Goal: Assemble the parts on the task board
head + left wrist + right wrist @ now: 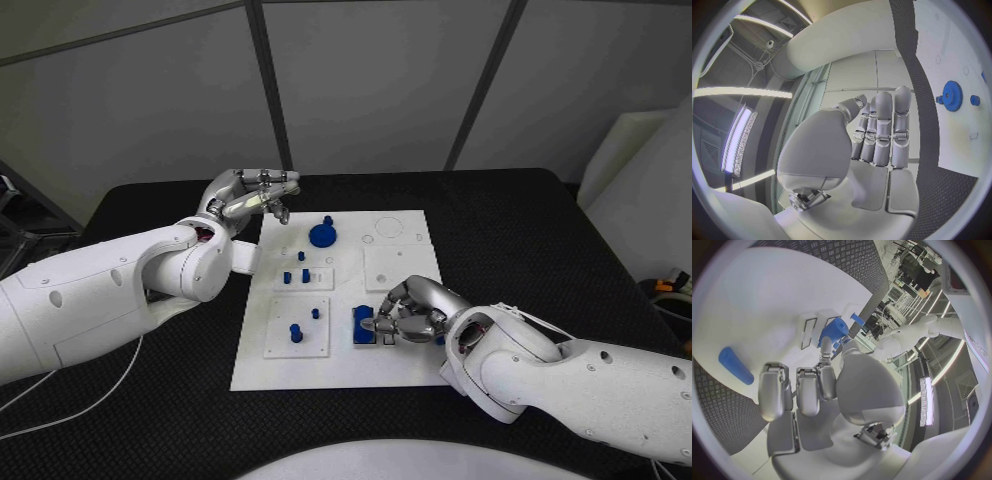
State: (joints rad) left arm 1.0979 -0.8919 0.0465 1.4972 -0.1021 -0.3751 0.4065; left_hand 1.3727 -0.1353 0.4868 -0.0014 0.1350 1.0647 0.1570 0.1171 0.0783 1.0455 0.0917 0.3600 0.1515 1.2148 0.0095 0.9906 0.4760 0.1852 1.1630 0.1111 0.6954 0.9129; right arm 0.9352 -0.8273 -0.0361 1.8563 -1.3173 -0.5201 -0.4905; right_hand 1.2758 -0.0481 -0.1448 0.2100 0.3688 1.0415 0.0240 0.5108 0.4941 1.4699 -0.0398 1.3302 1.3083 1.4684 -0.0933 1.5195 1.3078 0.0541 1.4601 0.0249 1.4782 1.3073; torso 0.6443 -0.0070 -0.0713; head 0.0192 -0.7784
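- Lying in the middle of the black table [548, 215], the white task board [411, 225] carries small blue parts.
- The right hand [408, 312] rests on the board's near right part with fingers curled around a blue block [364, 325]; whether it truly grips it cannot be told.
- The left hand [257, 195] hovers just off the board's far left corner, fingers straight and together, holding nothing.
- A blue gear [325, 234] stands on the board near that hand.
- Small blue pegs [296, 277] stand in the board's left half.

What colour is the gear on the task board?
Blue. The gear shows best in the left wrist view, against the white task board.
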